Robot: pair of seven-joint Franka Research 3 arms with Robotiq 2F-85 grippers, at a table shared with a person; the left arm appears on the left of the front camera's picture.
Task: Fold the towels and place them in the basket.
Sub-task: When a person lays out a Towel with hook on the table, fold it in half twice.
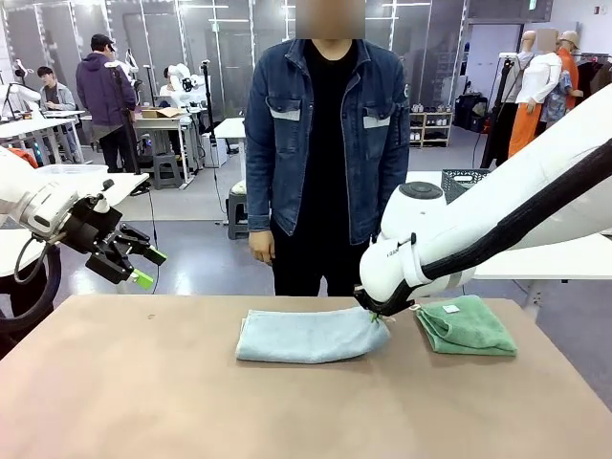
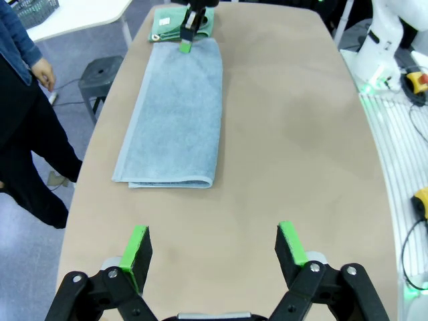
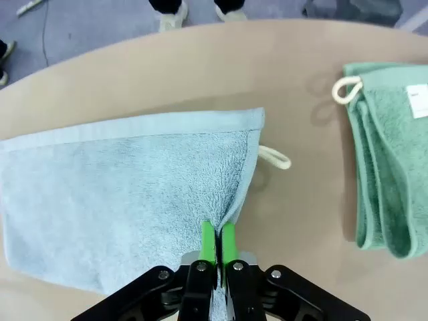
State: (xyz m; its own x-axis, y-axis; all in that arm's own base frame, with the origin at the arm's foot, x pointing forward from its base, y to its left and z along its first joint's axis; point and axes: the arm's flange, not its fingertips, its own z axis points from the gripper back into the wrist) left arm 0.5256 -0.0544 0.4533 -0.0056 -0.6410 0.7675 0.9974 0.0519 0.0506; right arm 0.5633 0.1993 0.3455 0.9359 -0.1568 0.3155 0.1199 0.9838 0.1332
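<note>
A pale blue-grey towel lies folded lengthwise across the middle of the table, also seen as the towel and the towel. My right gripper is shut on its right edge, pinching the terry cloth between the green pads. A mint green towel with a white label lies folded just to the right, the same green towel beside the pinch. My left gripper hangs open above the table's left side, its fingers spread wide with nothing between them. The basket stands on a white table behind the right arm.
A person in a denim jacket stands at the far edge, arms down. The tan table has free room at the front and left. A white loop sticks out from the blue towel's edge.
</note>
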